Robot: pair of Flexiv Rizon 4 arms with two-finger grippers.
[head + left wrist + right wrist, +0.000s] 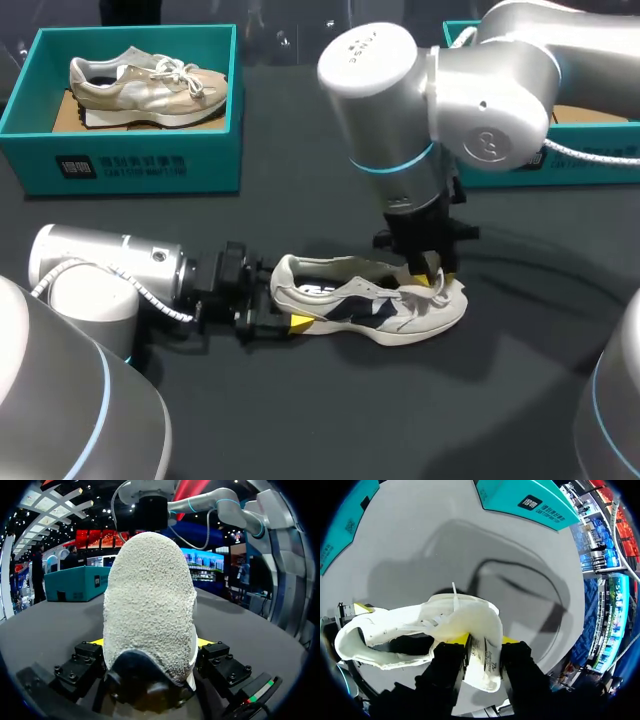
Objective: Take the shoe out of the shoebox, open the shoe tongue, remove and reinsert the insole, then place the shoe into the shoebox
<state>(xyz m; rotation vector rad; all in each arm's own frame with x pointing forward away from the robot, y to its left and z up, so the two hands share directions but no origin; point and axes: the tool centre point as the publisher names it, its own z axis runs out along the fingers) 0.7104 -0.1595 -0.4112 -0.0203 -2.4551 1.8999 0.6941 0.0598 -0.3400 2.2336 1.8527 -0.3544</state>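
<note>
Shoe sits on the table, centre, heel to the left — well apart from the far-left shoebox, which holds a second shoe. Left gripper: fingers clamped on the heel from both sides. Right gripper, over the shoe's right part — fingers pinching the tongue.

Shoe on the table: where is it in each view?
Head view: shoe mid-table, heel at left gripper, tongue at right gripper.
Left wrist view: shoe's heel between its own fingers.
Right wrist view: shoe under the right gripper, tongue between the fingers.
Shared landmark: left gripper at the heel.
</note>
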